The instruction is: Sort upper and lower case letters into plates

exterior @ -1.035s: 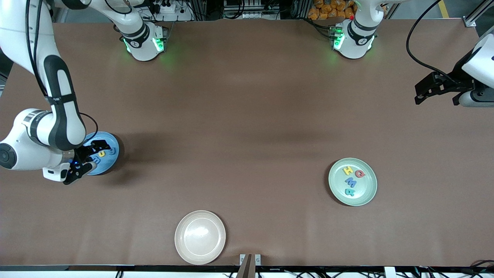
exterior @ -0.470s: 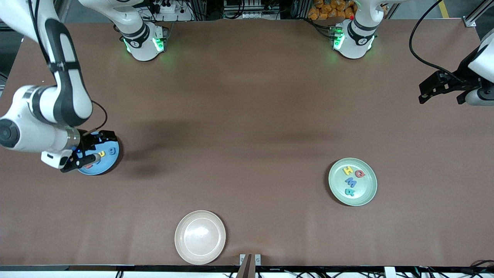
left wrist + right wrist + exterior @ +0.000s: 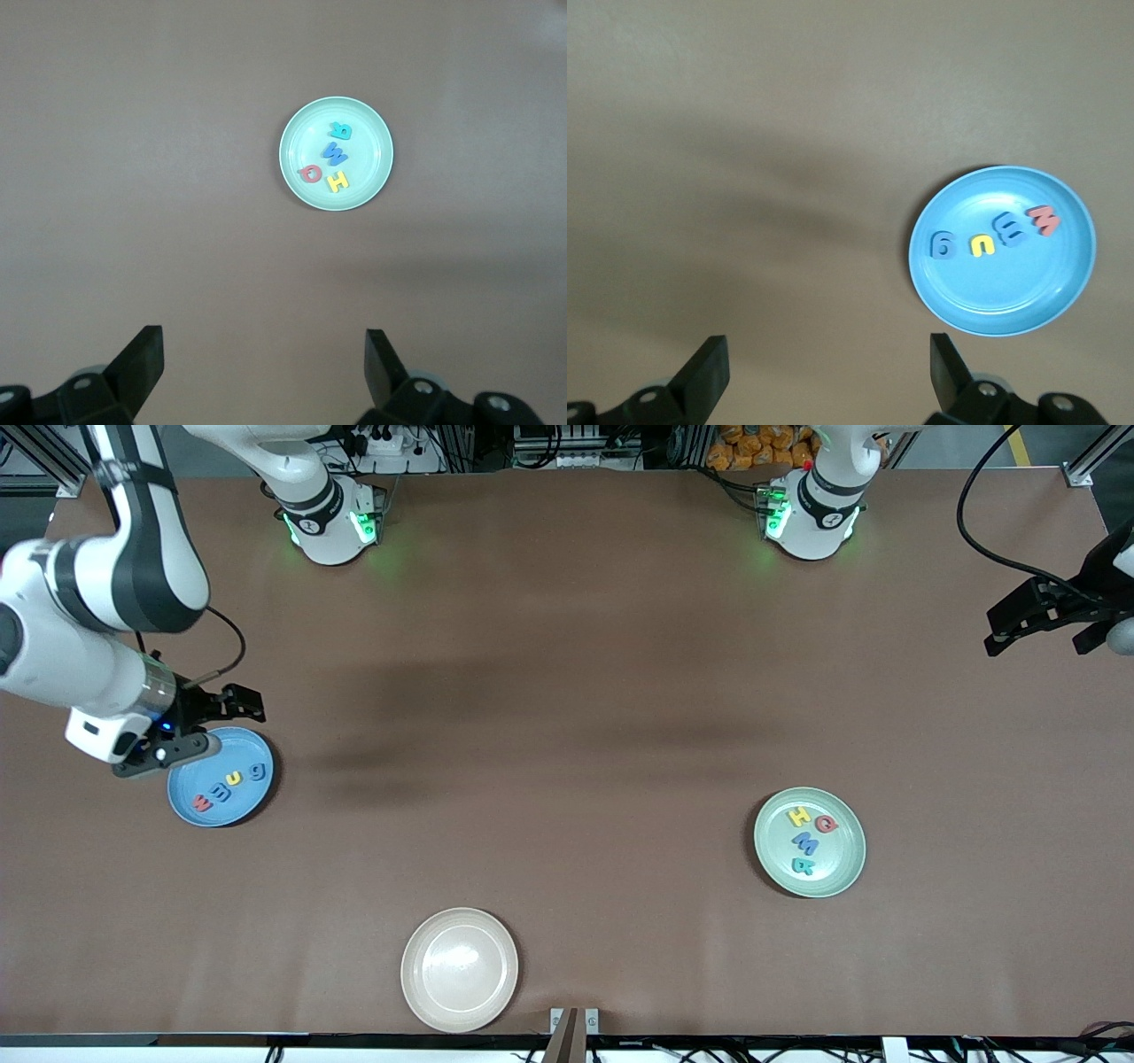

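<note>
Tabletop (image 3: 567, 691): three plates, namely beige plate (image 3: 460, 969) at the camera-side edge, blue plate (image 3: 221, 777) with four letters, mint plate (image 3: 809, 841) with four; right gripper (image 3: 208, 722) over the blue plate's rim, left gripper (image 3: 1032, 615) partly cut off, both jaws apart.

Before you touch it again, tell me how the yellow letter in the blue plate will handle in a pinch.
The yellow letter is small, thin and flat, so probably very light and hard to get fingers under. It looks like soft foam and may bend when squeezed. Lying in the blue plate close between two other letters, it could easily nudge them.
</note>
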Controlling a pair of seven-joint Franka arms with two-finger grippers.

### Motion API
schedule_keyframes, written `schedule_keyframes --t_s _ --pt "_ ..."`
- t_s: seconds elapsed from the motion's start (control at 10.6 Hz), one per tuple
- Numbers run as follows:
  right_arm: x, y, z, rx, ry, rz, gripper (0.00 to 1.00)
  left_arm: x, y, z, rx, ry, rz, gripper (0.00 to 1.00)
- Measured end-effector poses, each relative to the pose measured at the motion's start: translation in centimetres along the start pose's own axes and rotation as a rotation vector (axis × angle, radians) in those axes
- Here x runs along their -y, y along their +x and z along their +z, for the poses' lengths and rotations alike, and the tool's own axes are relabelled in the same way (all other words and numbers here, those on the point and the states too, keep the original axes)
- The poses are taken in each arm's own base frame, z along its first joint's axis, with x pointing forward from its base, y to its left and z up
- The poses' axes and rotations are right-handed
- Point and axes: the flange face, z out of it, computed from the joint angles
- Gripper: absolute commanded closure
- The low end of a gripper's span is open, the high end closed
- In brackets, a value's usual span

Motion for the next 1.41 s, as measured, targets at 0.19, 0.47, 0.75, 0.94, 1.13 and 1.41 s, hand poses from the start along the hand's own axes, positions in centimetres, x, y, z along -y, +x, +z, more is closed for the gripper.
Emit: schedule_keyframes --t_s 0.19,0.47,0.75,0.94,1.13,1.41 --pt "0.0 -0.8 -3.0 -0.043 -0.020 0.011 0.00 0.0 0.0 0.0 0.001 -0.001 0.000 0.00" --pt "0.3 -1.8 -9.5 -0.039 -0.018 0.120 0.00 0.0 0.0 0.0 0.001 -0.001 -0.012 0.00" --pt "-0.2 -2.6 -15.9 -0.084 -0.031 0.151 0.00 0.1 0.0 0.0 0.001 -0.001 -0.013 0.00" --pt "-1.7 -3.5 -17.8 -0.096 -0.031 0.184 0.00 0.1 0.0 0.0 0.001 -0.001 -0.013 0.00" --pt "-2.1 -4.1 -19.6 -0.102 -0.031 0.209 0.00 0.1 0.0 0.0 0.001 -0.001 -0.013 0.00" --pt "-1.9 -4.7 -21.6 -0.114 -0.032 0.271 0.00 0.1 0.0 0.0 0.001 -0.001 -0.009 0.00"
